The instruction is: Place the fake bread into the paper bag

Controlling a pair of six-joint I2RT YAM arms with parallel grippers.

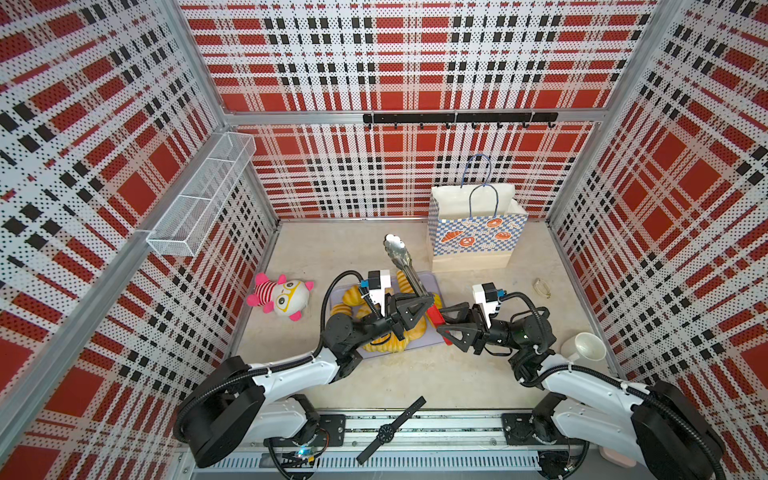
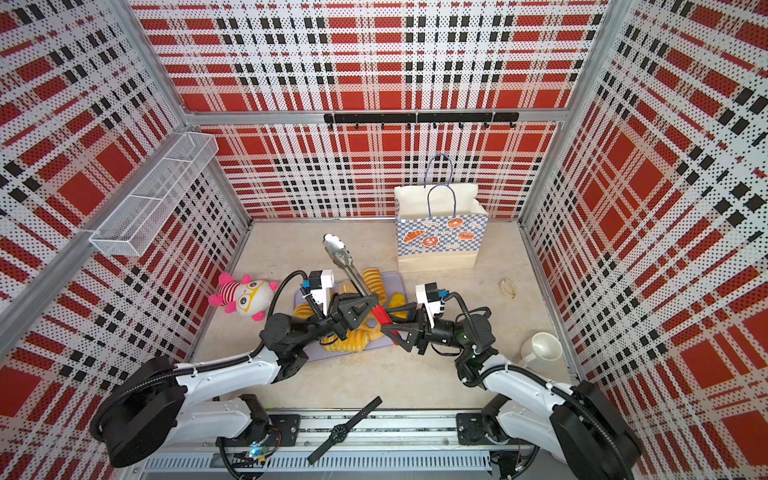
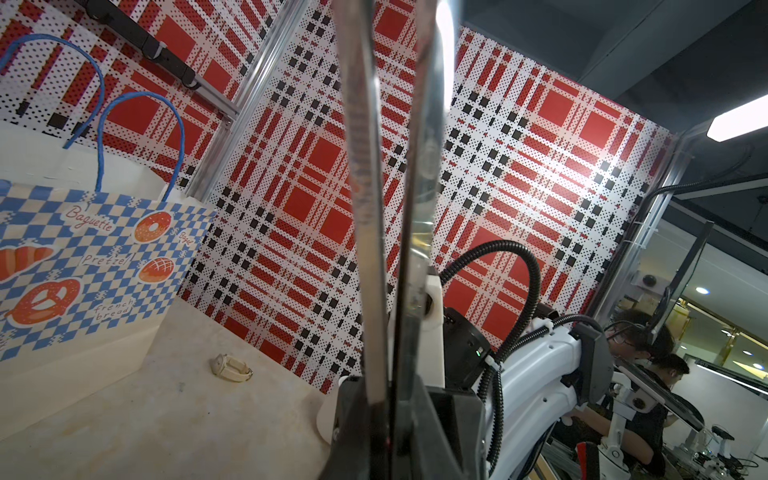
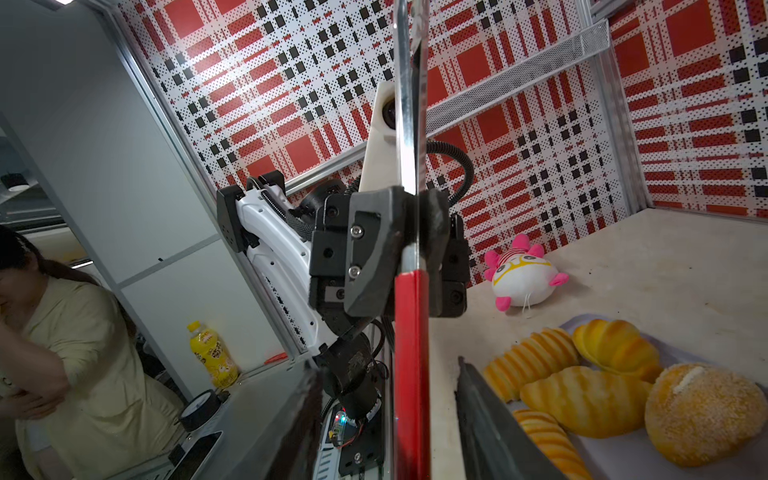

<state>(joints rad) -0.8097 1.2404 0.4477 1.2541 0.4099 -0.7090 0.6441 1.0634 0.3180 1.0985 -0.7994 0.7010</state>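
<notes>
Now | left tool (image 4: 413, 232) clamps tongs (image 1: 403, 259) | right tool (image 1: 444, 322) apart | paper bag (image 3: 83, 257): left wrist, not right

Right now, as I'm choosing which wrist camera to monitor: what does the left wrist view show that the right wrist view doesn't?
Only left wrist: the blue-checkered cream paper bag and a small cream wristwatch. Only right wrist: the glossy golden fake bread, the pink-striped plush doll, and the left gripper shut. Both: the long steel tongs that gripper holds.
</notes>
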